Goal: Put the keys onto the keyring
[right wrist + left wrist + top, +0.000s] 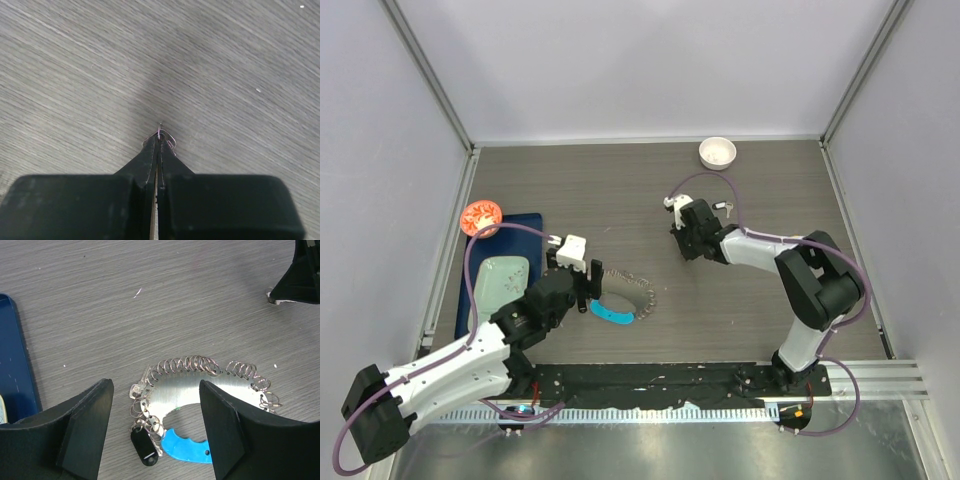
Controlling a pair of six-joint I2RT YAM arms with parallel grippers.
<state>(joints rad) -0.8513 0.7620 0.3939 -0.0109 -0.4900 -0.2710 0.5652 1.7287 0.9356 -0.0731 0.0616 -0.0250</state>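
The keyring [628,292] lies on the table left of centre, a curved silver plate edged with small wire rings, with a blue plastic segment [610,313]. In the left wrist view the keyring [200,370] has keys hanging at its left end: a silver key [136,388] and a black-tagged key [144,447] beside the blue segment [187,449]. My left gripper [155,386] is open and empty, hovering above the ring's left end, one finger on each side. My right gripper [159,139] is shut on a small loop of silver wire [160,131], held above bare table to the ring's upper right [685,245].
A small white bowl [717,152] stands at the back right. A blue tray [525,225] with a pale green item [503,280] and an orange-red object [480,215] lies at the left. A tiny silver item [723,206] lies near the right arm.
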